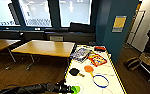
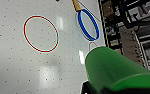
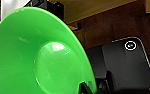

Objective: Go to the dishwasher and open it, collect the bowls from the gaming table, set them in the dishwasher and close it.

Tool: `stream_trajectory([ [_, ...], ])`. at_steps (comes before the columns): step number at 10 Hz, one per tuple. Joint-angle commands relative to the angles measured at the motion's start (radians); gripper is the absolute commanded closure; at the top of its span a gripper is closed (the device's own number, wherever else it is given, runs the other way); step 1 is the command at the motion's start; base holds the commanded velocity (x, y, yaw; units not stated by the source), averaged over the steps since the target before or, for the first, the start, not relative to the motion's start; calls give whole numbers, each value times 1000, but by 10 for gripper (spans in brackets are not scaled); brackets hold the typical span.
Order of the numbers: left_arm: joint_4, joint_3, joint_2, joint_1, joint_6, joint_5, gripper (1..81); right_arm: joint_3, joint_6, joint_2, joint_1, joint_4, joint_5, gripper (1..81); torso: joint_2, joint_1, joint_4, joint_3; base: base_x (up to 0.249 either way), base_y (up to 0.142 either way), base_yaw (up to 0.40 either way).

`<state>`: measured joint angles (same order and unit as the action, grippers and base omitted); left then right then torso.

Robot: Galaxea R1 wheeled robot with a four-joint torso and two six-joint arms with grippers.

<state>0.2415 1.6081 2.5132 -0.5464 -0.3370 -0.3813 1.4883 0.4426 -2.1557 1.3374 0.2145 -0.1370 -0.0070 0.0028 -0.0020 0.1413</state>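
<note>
The lime green bowl (image 1: 75,89) is up in the air above the near edge of the gaming table (image 1: 111,86), at the left arm's tip. It looks light, stiff and slick, so its thin rim seems the best hold. Whether the left gripper's fingers are open or closed, I cannot tell.

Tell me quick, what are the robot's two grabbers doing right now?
Left gripper: looks closed on the green bowl.
Right gripper: cannot be told; the bowl is just close to it.

The head camera looks down from high along the white tabletop (image 1: 108,82), the left wrist camera hangs close above that surface, and the right wrist camera sits against the green bowl (image 3: 41,57) both wrist views share.
</note>
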Motion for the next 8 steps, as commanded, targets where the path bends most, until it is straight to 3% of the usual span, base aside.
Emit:
stream_trajectory([
  [1, 9, -42, -13, 142, 4, -27, 811, -24, 1, 46, -59, 22, 30, 811, 0, 0, 0, 0, 0, 0, 0],
  [8, 7, -57, -28, 113, 7, -24, 811, -10, -2, 34, -59, 23, 30, 811, 1, 0, 0, 0, -76, 0, 0],
])
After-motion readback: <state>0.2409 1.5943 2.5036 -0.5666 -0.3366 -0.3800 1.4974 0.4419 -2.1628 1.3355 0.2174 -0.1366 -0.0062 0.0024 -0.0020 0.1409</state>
